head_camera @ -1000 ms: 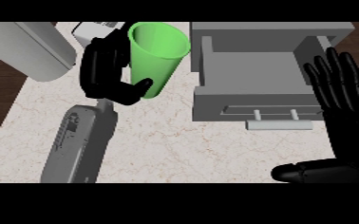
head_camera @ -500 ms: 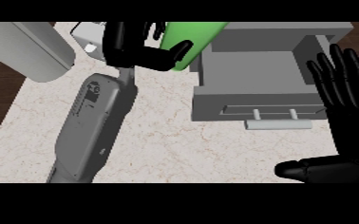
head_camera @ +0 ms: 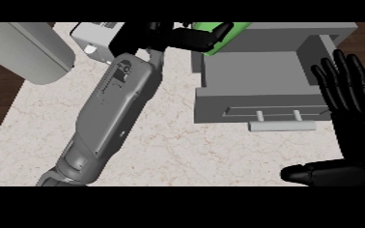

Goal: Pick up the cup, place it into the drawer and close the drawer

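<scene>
A: Nearest first. What sits at the lower right?

B: The black right hand [head_camera: 341, 125], at the right edge. Fingers straight, slightly spread, pointing up; thumb lying along the bottom. It holds nothing and overlaps the drawer's right front corner in this view; cannot tell whether it touches.

A: The counter?

B: Pale marbled stone counter top [head_camera: 214, 149]. The grey left forearm [head_camera: 107, 116] crosses it on a slant, from the lower left up toward the top centre.

A: Drawer?

B: Grey box-shaped drawer [head_camera: 253, 75], pulled open, cavity showing, light bar handle [head_camera: 281, 124] on its front face. Nothing visible inside it.

A: Farther back?

B: The black left hand [head_camera: 167, 36], near the top edge, fingers curled round the bright green plastic cup [head_camera: 224, 33]. Cup is tilted over, lying nearly sideways, at the drawer's far left corner. Only part of it shows past the fingers; whether it rests on anything I cannot tell.

A: Anything else?

B: A pale grey rounded appliance [head_camera: 32, 50] at far left, and a small white boxy object [head_camera: 96, 36] just beside the left hand.
</scene>
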You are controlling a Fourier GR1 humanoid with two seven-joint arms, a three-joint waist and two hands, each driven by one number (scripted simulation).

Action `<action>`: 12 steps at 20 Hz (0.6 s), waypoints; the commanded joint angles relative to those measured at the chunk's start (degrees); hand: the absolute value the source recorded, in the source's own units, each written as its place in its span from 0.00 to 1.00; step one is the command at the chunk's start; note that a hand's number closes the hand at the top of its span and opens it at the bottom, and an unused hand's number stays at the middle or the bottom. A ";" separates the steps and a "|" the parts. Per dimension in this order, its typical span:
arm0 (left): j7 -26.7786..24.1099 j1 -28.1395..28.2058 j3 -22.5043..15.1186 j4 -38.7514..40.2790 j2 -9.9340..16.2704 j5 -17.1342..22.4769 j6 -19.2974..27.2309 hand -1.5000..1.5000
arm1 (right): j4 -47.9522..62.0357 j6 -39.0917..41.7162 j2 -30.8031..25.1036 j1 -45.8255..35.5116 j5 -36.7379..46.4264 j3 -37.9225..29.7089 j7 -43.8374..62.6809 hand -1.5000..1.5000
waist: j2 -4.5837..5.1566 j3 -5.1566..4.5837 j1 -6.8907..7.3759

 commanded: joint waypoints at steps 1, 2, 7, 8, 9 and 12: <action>-3.63 -5.28 -3.54 9.60 -0.03 4.46 3.69 1.00 | -0.24 -1.50 1.24 -2.83 1.69 3.05 2.29 0.00 | 0.22 -0.02 -0.72; 0.47 -5.46 -1.29 6.70 -0.03 3.37 1.90 1.00 | 1.20 0.11 -1.18 -2.12 -1.09 -1.96 0.43 0.00 | 0.01 -0.01 0.06; -5.59 -11.26 -3.35 18.20 -0.03 7.38 4.35 1.00 | -1.51 -1.35 -0.06 -1.82 0.23 0.42 3.13 0.00 | 0.22 -0.01 -0.83; -6.06 -11.89 -6.11 19.26 -0.03 9.33 5.52 1.00 | 3.89 -1.69 0.37 -5.53 0.76 -0.35 0.03 0.00 | 0.38 0.01 -1.04; -5.39 -12.81 -2.91 20.23 -0.03 6.87 3.25 1.00 | 2.13 -0.58 2.07 0.76 3.51 2.91 -2.98 0.00 | 0.23 0.01 -0.54; -5.76 -14.61 -7.41 24.06 -0.03 11.81 6.45 1.00 | 5.38 0.95 -0.10 -2.12 -0.49 -1.28 -3.53 0.00 | 0.44 0.04 -1.45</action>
